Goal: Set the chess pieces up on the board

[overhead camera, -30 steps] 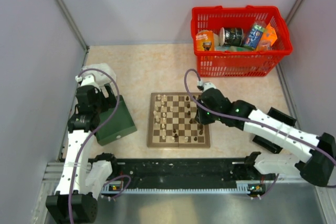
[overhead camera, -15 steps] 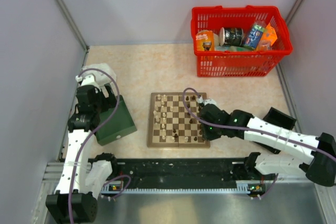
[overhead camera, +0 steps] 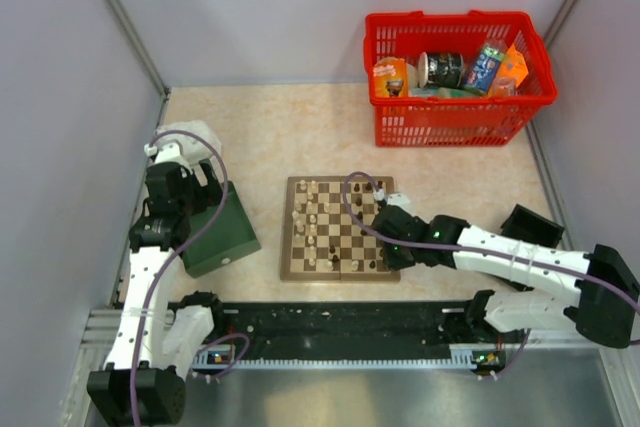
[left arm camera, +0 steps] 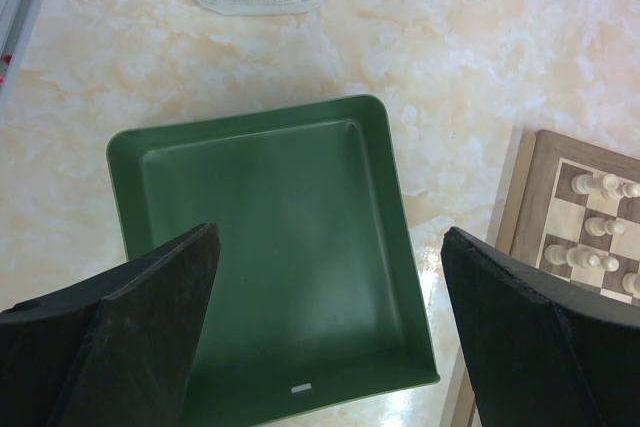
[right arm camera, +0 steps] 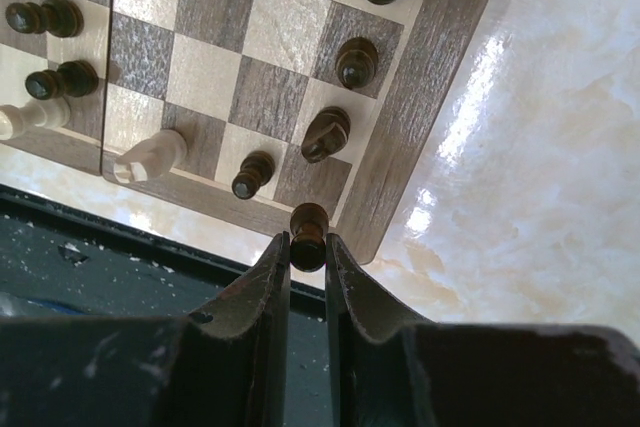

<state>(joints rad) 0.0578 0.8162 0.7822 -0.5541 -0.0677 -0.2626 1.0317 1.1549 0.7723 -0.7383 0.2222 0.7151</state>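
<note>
— Beige marbled tabletop (overhead camera: 250,137), pale walls round it. Your square wooden chessboard (overhead camera: 330,273) lies mid-table, between the dark green plastic tray (left arm camera: 250,177) on the left and the red plastic basket (overhead camera: 455,117) at the far right.

— How far along am I?

— Well on, I judge, but not done. The small cream-white pieces (overhead camera: 308,217) stand mostly along the board's left side, and the small dark brown pieces (right arm camera: 356,62) stand along its right edge. A few still sit out toward the middle, though, and a cream-white knight (right arm camera: 150,155) stands on the near row not far from dark ones. You can't count them all from above, so I won't give a tally.

— And the grippers?

— Your right gripper (right arm camera: 308,247) is clenched on one flat-topped dark brown piece (right arm camera: 308,227). It holds the piece at the board's near right corner, over the wooden border just outside the bare corner square. Whether the piece touches the wood I can't tell. That corner square looks like where it belongs. Your left gripper (left arm camera: 325,242) hangs spread wide above the green tray, grasping nothing.

— What differs from a second ago?

— Only your right arm. Its wrist was farther back along the board's right edge. It has since come down toward the near corner, and the forearm has dropped lower with it. Your left arm, the tray, the basket and the standing pieces look as they did.
</note>
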